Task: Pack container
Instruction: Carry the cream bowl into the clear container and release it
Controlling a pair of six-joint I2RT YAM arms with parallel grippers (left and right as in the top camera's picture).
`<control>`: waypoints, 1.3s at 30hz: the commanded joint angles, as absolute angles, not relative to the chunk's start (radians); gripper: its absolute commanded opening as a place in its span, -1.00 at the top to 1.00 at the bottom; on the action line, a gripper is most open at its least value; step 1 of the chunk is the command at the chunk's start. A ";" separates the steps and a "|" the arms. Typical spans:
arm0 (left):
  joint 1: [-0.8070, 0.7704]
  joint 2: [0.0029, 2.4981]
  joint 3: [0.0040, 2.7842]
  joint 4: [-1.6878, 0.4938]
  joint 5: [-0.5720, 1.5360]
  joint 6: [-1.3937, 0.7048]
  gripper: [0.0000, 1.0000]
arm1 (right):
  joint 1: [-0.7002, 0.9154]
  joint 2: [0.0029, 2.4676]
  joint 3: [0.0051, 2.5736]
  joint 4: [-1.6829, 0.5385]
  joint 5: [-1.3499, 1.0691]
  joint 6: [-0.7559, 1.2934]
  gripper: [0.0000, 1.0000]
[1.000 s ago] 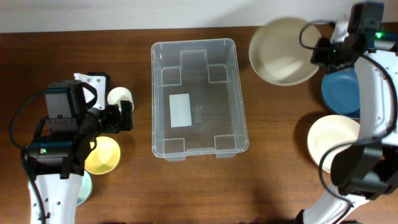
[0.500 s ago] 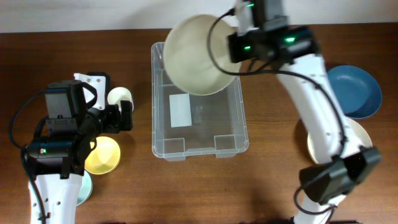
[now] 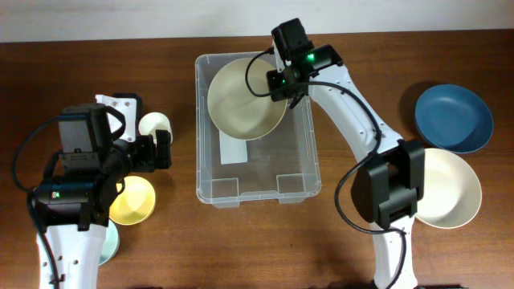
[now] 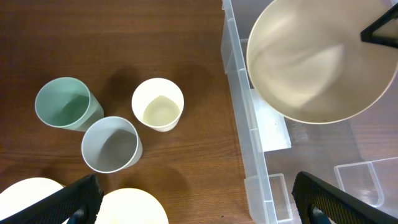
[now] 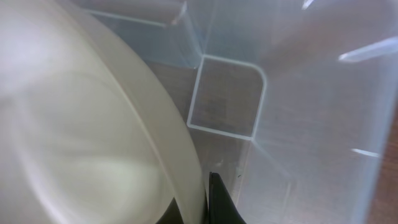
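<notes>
Right gripper is pressed together on the rim of a cream bowl, pinching it. The container sits directly beneath this gripper, and the bowl hangs tilted over the container end nearest it. Can't tell whether the bowl touches the container floor. The white label peeks out from under the bowl edge, on the side away from the gripper. Left gripper is spread wide and holds nothing. The container is just beside it, off past its fingertips, not touching. The overhead view alone shows both arms, the whole container on the tabletop, a blue bowl and a second cream bowl well apart from the right gripper, and a yellow bowl near the left gripper. The left wrist view alone shows three upright cups clustered on the side away from the container: green cup, grey cup, pale cup; green and grey look to be touching. The right wrist view alone shows, close up, a dark finger against the bowl rim and a moulded floor notch just past it.
</notes>
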State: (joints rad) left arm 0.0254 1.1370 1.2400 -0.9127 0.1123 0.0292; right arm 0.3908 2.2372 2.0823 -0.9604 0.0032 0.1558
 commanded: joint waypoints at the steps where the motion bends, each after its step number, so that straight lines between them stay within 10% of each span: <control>1: 0.027 1.140 1.259 -0.911 0.108 0.022 -0.99 | 0.392 2.242 2.096 -0.952 0.001 0.178 0.85; 4: 0.027 1.140 1.259 -0.911 0.108 0.022 -1.00 | 0.392 2.244 2.096 -0.952 0.001 0.177 0.53; 21: 0.027 1.140 1.259 -0.910 0.108 0.022 -0.99 | 0.339 2.043 2.223 -1.072 0.153 0.165 0.17; 39: 0.027 1.140 1.259 -0.910 0.108 0.022 -0.99 | -0.208 2.208 2.217 -1.285 0.187 0.166 -0.40</control>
State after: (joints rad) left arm 0.0254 1.1374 1.2400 -0.9123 0.1123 0.0292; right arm -0.1589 2.1380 2.2242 -1.2644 0.1864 0.1585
